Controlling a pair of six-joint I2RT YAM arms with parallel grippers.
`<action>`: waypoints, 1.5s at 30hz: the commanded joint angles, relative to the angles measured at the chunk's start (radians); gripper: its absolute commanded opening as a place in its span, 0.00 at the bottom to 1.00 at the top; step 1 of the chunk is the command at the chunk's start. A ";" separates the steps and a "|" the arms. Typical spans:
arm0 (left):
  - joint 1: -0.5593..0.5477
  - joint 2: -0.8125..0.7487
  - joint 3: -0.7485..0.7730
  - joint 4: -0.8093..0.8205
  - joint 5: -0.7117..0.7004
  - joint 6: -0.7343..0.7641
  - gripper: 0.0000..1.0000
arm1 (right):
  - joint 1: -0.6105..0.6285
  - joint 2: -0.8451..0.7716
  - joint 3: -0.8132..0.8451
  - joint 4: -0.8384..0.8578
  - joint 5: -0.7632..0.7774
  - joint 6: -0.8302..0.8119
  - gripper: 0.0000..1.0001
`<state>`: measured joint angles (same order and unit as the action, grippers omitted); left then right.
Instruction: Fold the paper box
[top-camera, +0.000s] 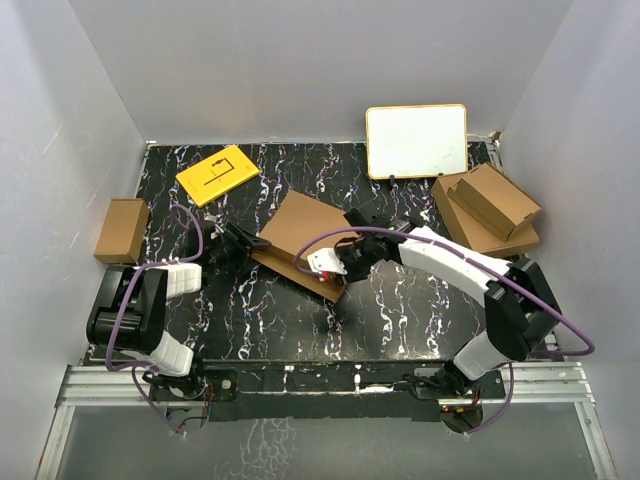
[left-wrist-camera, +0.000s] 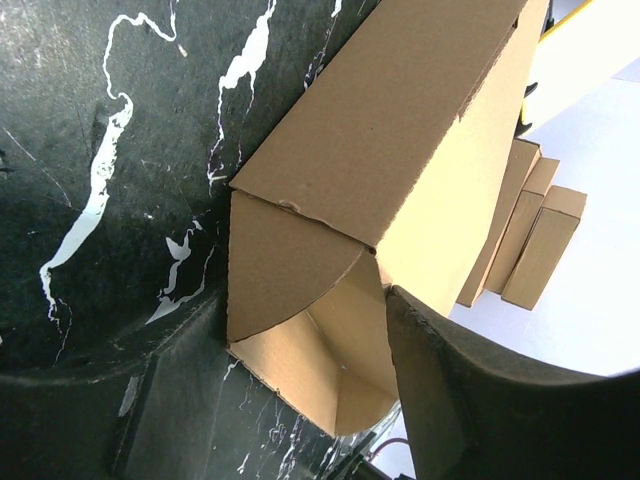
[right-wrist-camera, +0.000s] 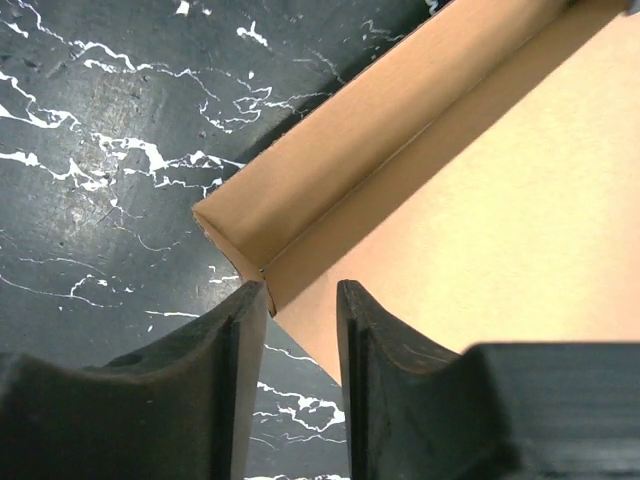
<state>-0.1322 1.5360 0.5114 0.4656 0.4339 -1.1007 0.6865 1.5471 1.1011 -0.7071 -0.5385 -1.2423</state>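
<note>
Your plain brown corrugated cardboard mailer, the paper box (top-camera: 300, 232), lies part-folded near the middle of the black, white-veined bench (top-camera: 400, 310), with an arm at either side of it. Expect it to be light, fairly stiff across the panels, and ready to hinge at every score line. It will likely skate on the bench if you push from one side only. The walls and flap edges are the places to take hold. The broad panel offers nothing to pinch, and a hard squeeze could crease the corrugation.

The left jaws are spread wide, and one end of the box, with its rounded flap turned inward, sits between the two dark fingers (left-wrist-camera: 470, 400). Both look to touch cardboard, but you cannot tell whether they press it or only bracket it.

The right jaws stand narrowly parted astride a corner of the raised side wall. One fingertip (right-wrist-camera: 240, 310) is outside the wall and the other lies over the inner panel. Bench shows through the gap, so judge them released, not clamped.
</note>
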 joint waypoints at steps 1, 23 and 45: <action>-0.006 0.005 0.012 -0.073 0.011 0.017 0.61 | -0.056 -0.076 0.016 0.050 -0.146 0.016 0.41; 0.016 -0.319 -0.030 -0.113 0.012 0.065 0.97 | -0.653 0.113 0.002 0.729 -0.509 1.211 0.82; -0.133 -0.684 -0.343 -0.063 0.006 -0.116 0.97 | -0.683 0.430 0.144 0.659 -0.568 1.329 0.75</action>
<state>-0.1791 0.8543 0.1917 0.3466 0.5056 -1.1431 0.0036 1.9869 1.2518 -0.1287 -1.0500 0.0288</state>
